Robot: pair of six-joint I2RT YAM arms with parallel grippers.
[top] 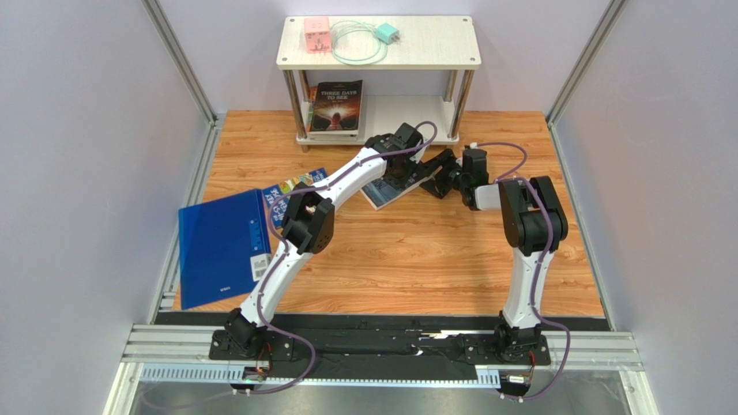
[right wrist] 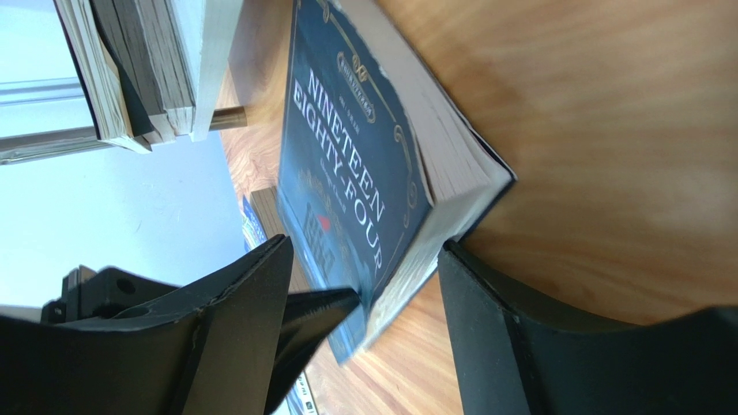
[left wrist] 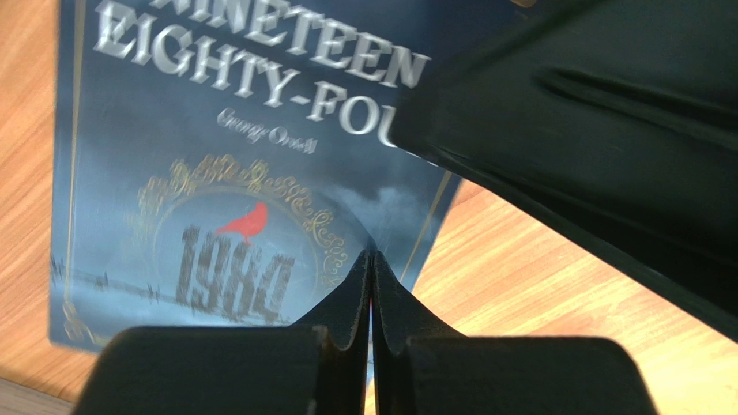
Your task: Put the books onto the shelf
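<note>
Tabletop [top: 416, 259] prob. laminate; shelf [top: 433, 43] by wall [top: 537, 43]

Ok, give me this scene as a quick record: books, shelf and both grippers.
Shelf: lower tier holds Three Days to See
Nineteen Eighty-Four: on the table, off the shelf
Left gripper: shut, tips on that cover
Right gripper: open, jaws either side of that book
Cartoon books: on the table beside a blue folder

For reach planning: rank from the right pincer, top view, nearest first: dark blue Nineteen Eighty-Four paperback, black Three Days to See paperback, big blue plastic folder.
1. Dark blue Nineteen Eighty-Four paperback, at the right pincer.
2. Black Three Days to See paperback, lower shelf board.
3. Big blue plastic folder, far left.
</note>
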